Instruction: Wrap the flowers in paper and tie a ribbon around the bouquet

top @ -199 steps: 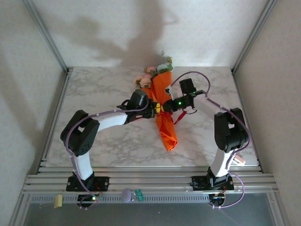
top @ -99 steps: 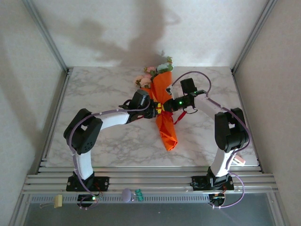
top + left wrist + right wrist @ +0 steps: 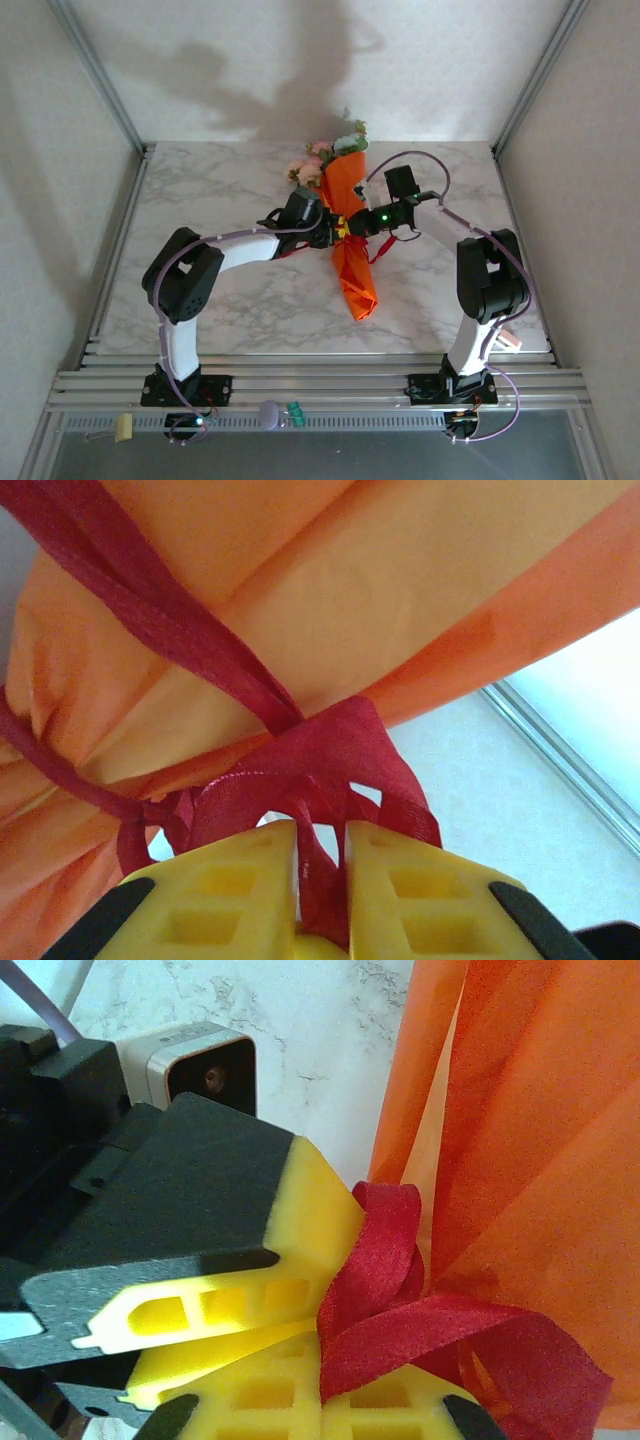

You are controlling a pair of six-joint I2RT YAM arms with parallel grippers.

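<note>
Top external view: the bouquet (image 3: 352, 250) lies in the middle of the marble table (image 3: 200, 200). Its thin tip points to the near edge and its wide end points to the far wall. The flowers (image 3: 330, 155) — pink ones and pale ones — poke out of the far end of the orange paper (image 3: 345, 190). Both arms reach in to the middle of the cone. The left gripper (image 3: 328, 232) is at the cone's left side and the right gripper (image 3: 354, 224) is at its right side, very near each other. The red ribbon (image 3: 381, 250) goes round the cone there, and a loose end trails onto the table on the right.

Left wrist view: the two yellow fingers (image 3: 230, 890) of the left gripper (image 3: 320, 890) are almost together, with just a thin gap. A bit of ribbon (image 3: 300, 770) is squeezed in that gap. The ribbon bunches into a lump just above the fingers, and one strip runs up across the paper (image 3: 420, 580).

Right wrist view: the yellow fingers (image 3: 400, 1400) of the right gripper (image 3: 322, 1400) are pressed tight together, and the ribbon (image 3: 400, 1330) comes out from between them — so it has hold of the ribbon too. The left gripper (image 3: 315, 1280), black with yellow pads, is just beside it and touches the ribbon loop. The paper (image 3: 540, 1110) is on the right, with the table (image 3: 300, 1020) behind.
</note>
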